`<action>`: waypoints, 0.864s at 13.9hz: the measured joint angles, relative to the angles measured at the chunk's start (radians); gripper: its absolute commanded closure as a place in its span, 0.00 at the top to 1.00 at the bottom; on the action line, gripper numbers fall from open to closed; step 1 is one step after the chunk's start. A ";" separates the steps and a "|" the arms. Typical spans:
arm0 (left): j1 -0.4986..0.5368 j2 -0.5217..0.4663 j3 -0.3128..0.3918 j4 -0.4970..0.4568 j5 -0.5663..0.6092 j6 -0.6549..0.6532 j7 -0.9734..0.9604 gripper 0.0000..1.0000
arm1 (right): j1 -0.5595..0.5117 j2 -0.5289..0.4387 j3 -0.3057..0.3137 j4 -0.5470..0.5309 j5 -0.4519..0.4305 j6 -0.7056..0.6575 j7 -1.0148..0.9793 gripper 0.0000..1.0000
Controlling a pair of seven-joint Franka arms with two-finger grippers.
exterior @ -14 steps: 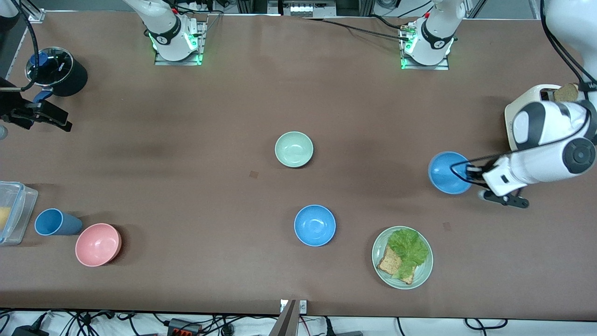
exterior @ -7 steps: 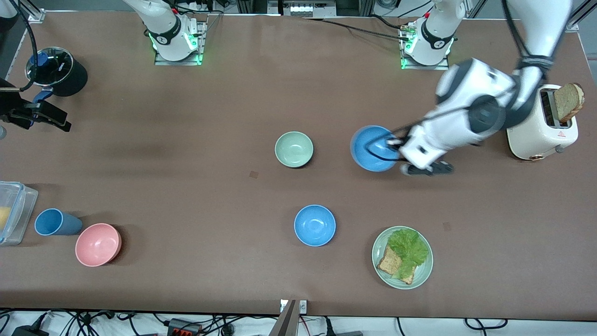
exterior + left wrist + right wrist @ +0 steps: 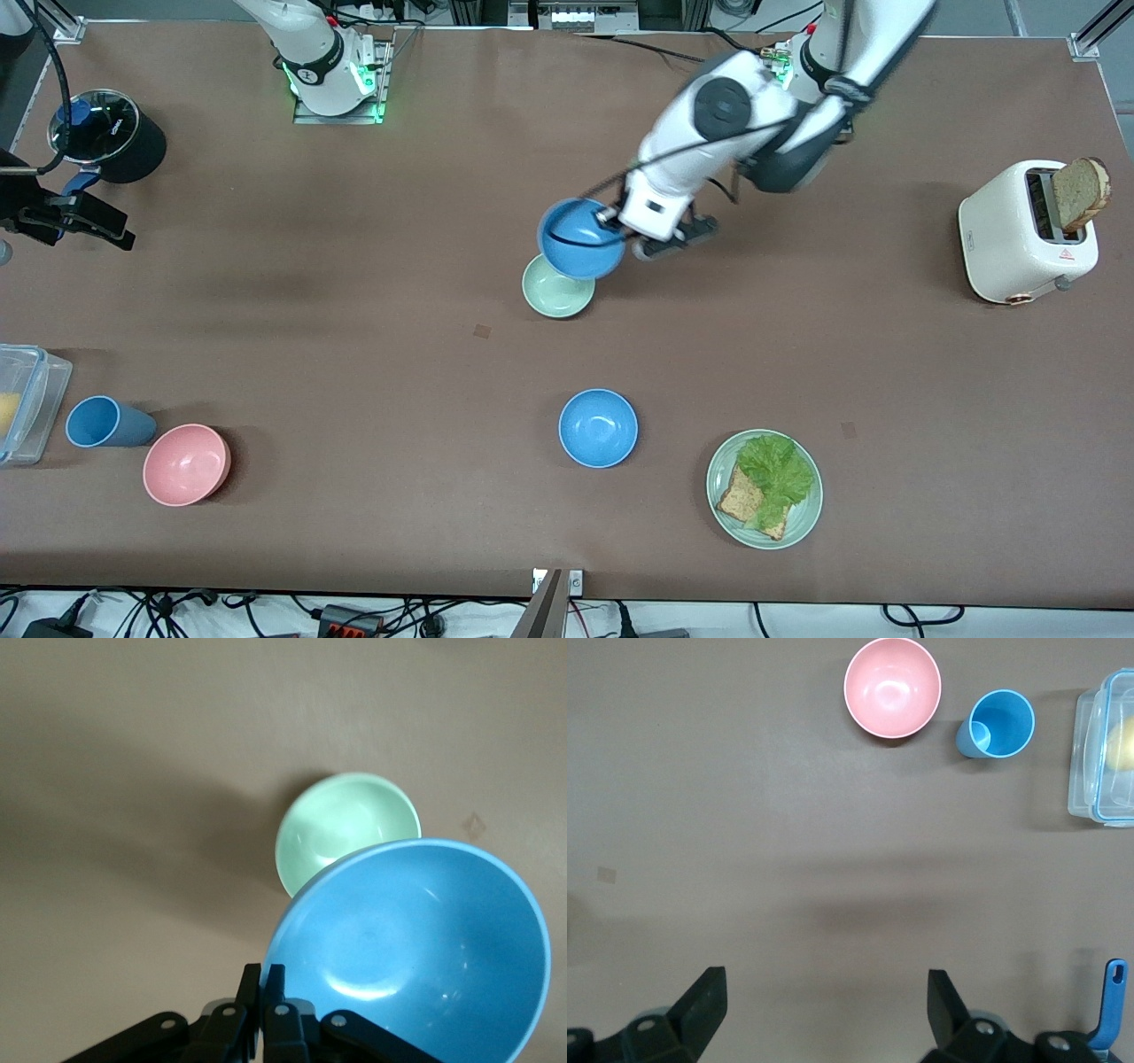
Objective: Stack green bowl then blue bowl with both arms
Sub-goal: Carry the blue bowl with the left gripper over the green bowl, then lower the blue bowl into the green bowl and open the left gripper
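Observation:
The pale green bowl (image 3: 558, 298) sits upright at the table's middle. My left gripper (image 3: 613, 220) is shut on the rim of a blue bowl (image 3: 580, 239) and holds it tilted in the air, partly over the green bowl. In the left wrist view the gripper (image 3: 264, 973) pinches the blue bowl (image 3: 416, 948) with the green bowl (image 3: 341, 819) below it. A second blue bowl (image 3: 598, 428) sits nearer the front camera. My right gripper (image 3: 828, 979) is open and empty, waiting over the right arm's end of the table (image 3: 97, 226).
A white toaster (image 3: 1019, 235) with bread stands at the left arm's end. A green plate (image 3: 802, 523) with lettuce and toast lies near the front edge. A pink bowl (image 3: 186, 463), blue cup (image 3: 106, 422), clear container (image 3: 27, 399) and black pot (image 3: 111, 133) are at the right arm's end.
My left arm has carried the blue bowl from beside the toaster across the table to over the green bowl. The right arm has not moved.

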 measured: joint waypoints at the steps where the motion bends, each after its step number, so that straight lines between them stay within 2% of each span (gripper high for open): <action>1: -0.014 0.009 0.002 -0.002 0.001 0.022 -0.024 0.01 | 0.000 0.000 0.000 0.000 0.000 0.000 0.000 1.00; 3: -0.050 0.032 0.029 -0.003 0.047 0.051 -0.073 0.01 | 0.000 0.000 0.000 0.000 0.000 0.000 0.000 1.00; 7: -0.189 0.129 0.156 0.013 0.262 0.107 -0.231 0.01 | 0.000 0.000 0.000 -0.001 0.000 0.000 0.000 1.00; 12: -0.218 0.203 0.178 0.075 0.285 0.113 -0.241 0.01 | 0.000 0.000 0.000 -0.002 0.000 0.000 0.000 1.00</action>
